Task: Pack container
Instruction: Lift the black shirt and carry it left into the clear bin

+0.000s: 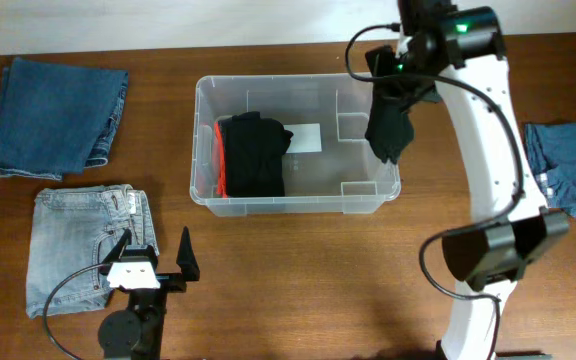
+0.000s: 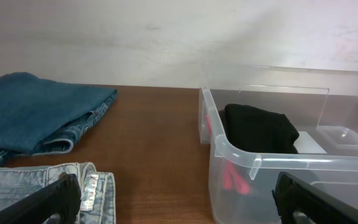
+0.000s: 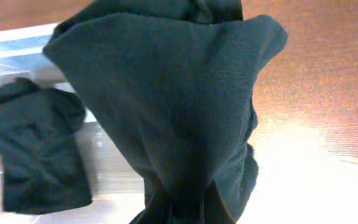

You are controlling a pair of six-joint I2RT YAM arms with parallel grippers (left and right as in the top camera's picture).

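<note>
My right gripper (image 1: 400, 88) grips a black cloth (image 1: 388, 130) above the right rim of the container (image 1: 268, 207), which sits mid-table (image 1: 298, 290) toward the far edge. My left gripper (image 1: 154, 253) stands wide open at the near edge.

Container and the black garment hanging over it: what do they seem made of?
Container: clear, glossy moulded plastic; red fabric shows through its wall. Black garment: soft matte knit fabric, perhaps cotton; it drapes in folds, fine weave visible close up.
</note>
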